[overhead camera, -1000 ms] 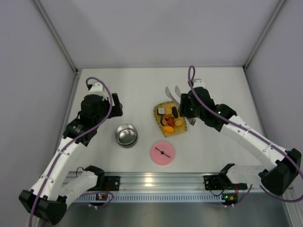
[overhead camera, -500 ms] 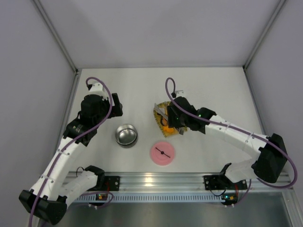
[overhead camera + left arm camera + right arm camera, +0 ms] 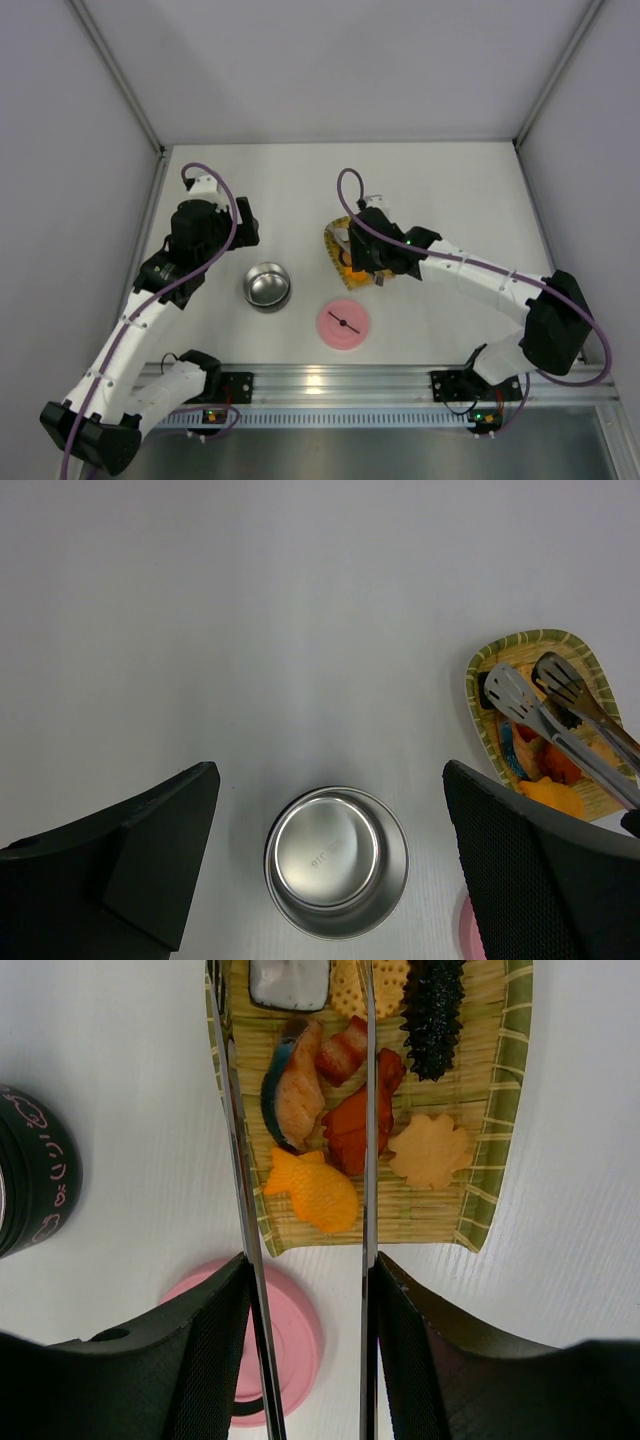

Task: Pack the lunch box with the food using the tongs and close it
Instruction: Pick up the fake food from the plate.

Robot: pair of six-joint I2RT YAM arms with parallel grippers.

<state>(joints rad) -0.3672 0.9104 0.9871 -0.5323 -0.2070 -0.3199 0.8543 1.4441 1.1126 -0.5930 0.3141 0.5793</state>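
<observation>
The lunch box (image 3: 267,286), a round steel bowl, stands with nothing in it left of centre; it fills the lower middle of the left wrist view (image 3: 336,860). My left gripper (image 3: 330,770) hovers open above it. The food (image 3: 315,1190), an orange fish, salmon, red, black and white pieces, lies on the yellow woven tray (image 3: 500,1110). My right gripper (image 3: 310,1265) is shut on the tongs (image 3: 237,1160), whose two arms reach out over the food with a gap between them. In the left wrist view the tongs (image 3: 545,720) hang just above the tray (image 3: 480,680).
The pink lid (image 3: 343,324) with its black bar handle lies flat in front of the tray, near the lunch box, and shows under my right fingers (image 3: 285,1350). Grey walls enclose the table on three sides. The arm bases and a rail line the near edge.
My right arm has swung left and folded in, carrying the tongs from behind the tray's right side to over the food. The left arm, lunch box and lid have not moved.
</observation>
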